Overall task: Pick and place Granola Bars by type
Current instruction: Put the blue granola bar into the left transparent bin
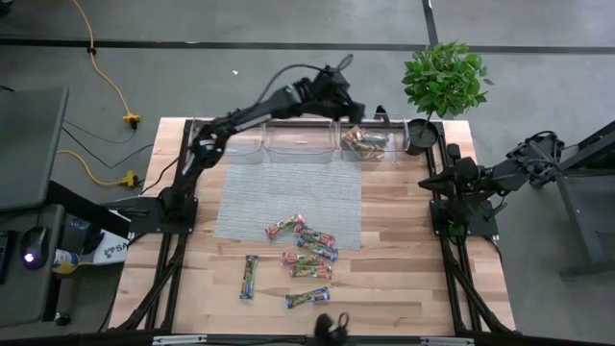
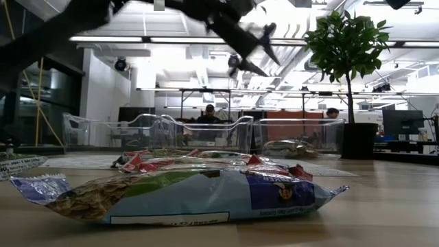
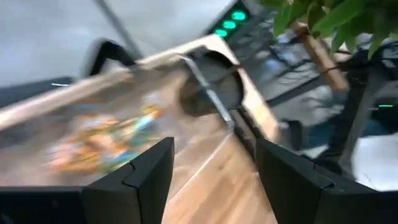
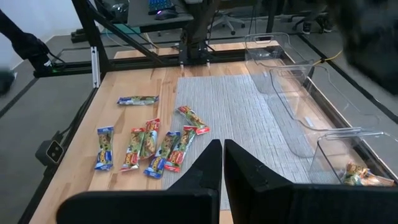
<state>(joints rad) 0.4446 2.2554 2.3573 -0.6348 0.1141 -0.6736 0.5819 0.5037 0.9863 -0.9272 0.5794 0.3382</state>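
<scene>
Granola Bars (image 1: 300,252) scattered on wood just in front of grey mat (image 1: 288,192). More bars in right-hand clear bin (image 1: 365,144) behind mat. Left gripper (image 1: 357,104) above that bin, fingers spread, empty. Right gripper (image 4: 222,163) beside mat's right side, closed, empty.

Grey floor (image 1: 240,24), bright ceiling lights (image 2: 171,39)

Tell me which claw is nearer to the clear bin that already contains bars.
Left. The left claw hangs open just above the bin with bars; the right claw, shut, waits off to that bin's side at the table edge.
</scene>
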